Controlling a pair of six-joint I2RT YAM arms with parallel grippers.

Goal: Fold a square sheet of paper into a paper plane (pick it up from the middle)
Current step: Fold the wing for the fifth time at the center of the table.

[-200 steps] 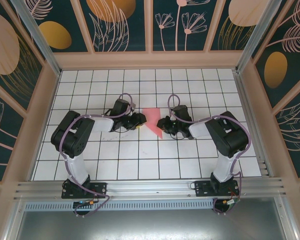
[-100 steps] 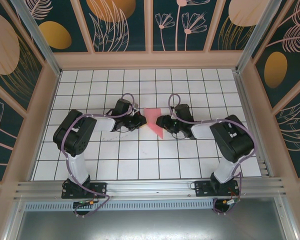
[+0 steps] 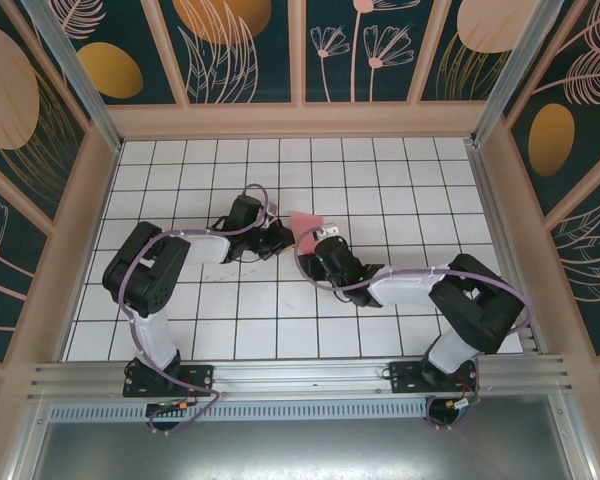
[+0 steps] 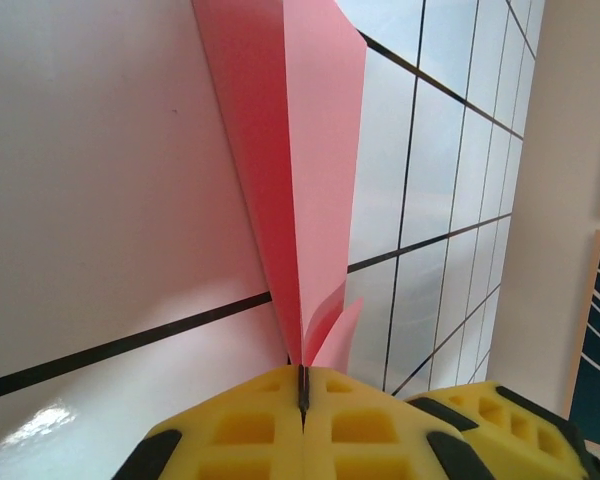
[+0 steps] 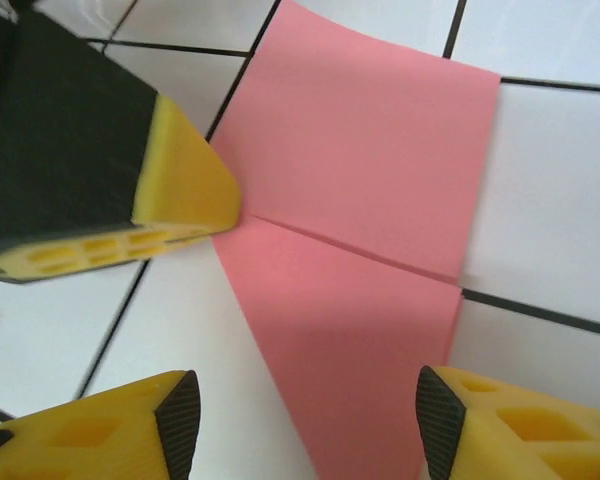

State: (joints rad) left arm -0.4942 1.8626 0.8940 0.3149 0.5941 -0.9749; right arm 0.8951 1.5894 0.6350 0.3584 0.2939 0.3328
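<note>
The square sheet of paper (image 3: 305, 224), salmon pink and already folded, sits near the middle of the white tiled worktop (image 3: 230, 330), a little toward the far side. In the left wrist view it (image 4: 300, 180) rises as a narrow tapered shape of doubled layers, its lower tip caught in the left hand (image 4: 303, 385), whose yellow pads are pressed together on it. From above, that left hand (image 3: 283, 238) lies at the sheet's left edge. In the right wrist view the paper (image 5: 370, 200) shows a crease across it, with one of the left hand's pads (image 5: 185, 195) at the crease's end. The right hand (image 5: 310, 420) hovers over the sheet with its fingers spread wide, one to each side of the pink strip, gripping nothing. From above, the right hand (image 3: 315, 250) is just on the near side of the paper.
</note>
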